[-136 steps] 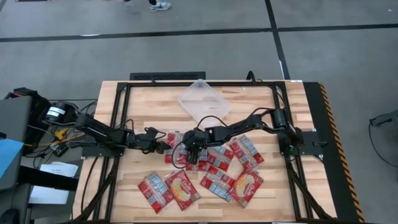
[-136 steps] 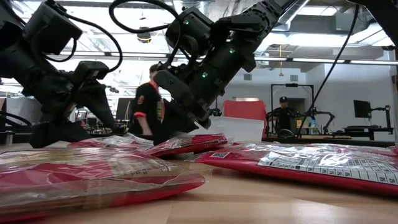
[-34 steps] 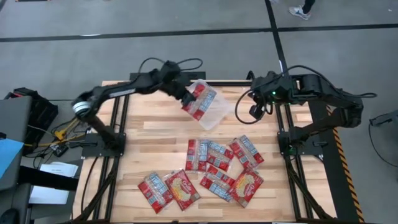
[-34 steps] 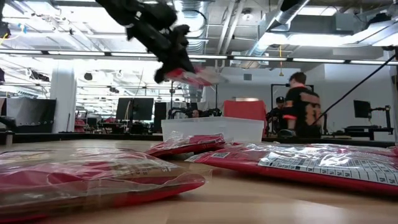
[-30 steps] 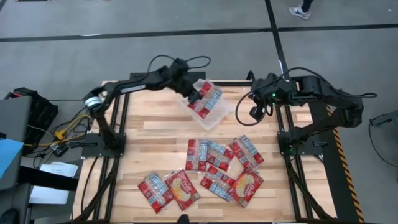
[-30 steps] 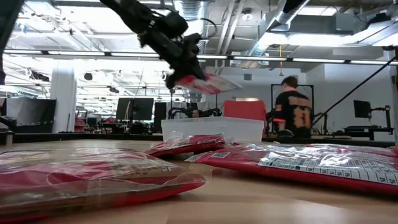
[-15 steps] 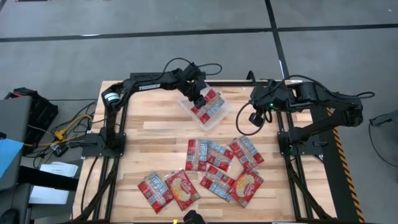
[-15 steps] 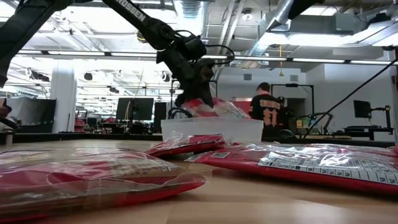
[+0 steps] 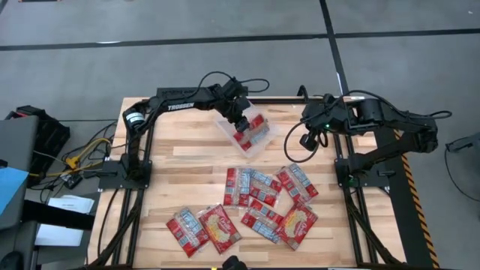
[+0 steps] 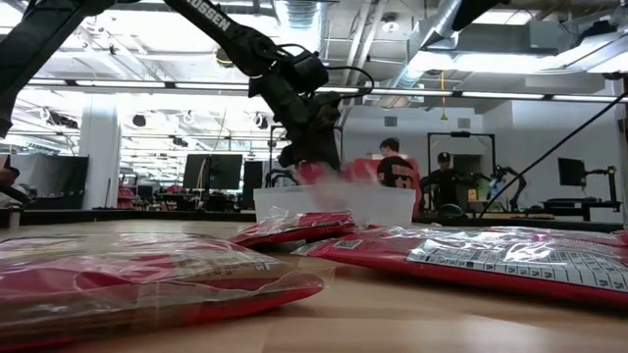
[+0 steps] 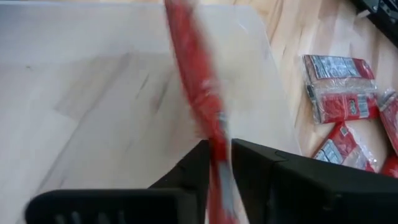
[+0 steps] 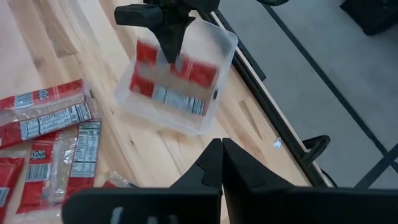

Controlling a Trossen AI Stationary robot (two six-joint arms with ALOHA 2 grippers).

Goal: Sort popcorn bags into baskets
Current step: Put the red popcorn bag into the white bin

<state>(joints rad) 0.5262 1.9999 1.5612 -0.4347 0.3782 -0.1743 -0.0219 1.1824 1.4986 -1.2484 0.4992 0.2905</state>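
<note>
The clear basket stands at the table's far middle. My left gripper is above it, and a red popcorn bag is slanted above the basket right at its fingertips. In the left wrist view the bag shows edge-on and blurred, running up between the two fingers, which stand a little apart. My right gripper is shut on nothing and hovers right of the basket, near the table's far right. Several more red popcorn bags lie flat on the near half of the table. My left gripper points down with one finger on either side of the bag's upper edge. The bag is blurred there, and I cannot tell whether the fingers still touch it. It is still above the basket.
Black frame rails run along the table's left, far and right sides. Bare wood lies between the basket and the bags nearer me. In the low view, bags fill the foreground and people move about in the room behind.
My left gripper has risen and swung toward the table's far side, over the basket, carrying the bag. The bag, first on the table, is now in the air above the basket. My right gripper has risen and moved toward the table's far right.
</note>
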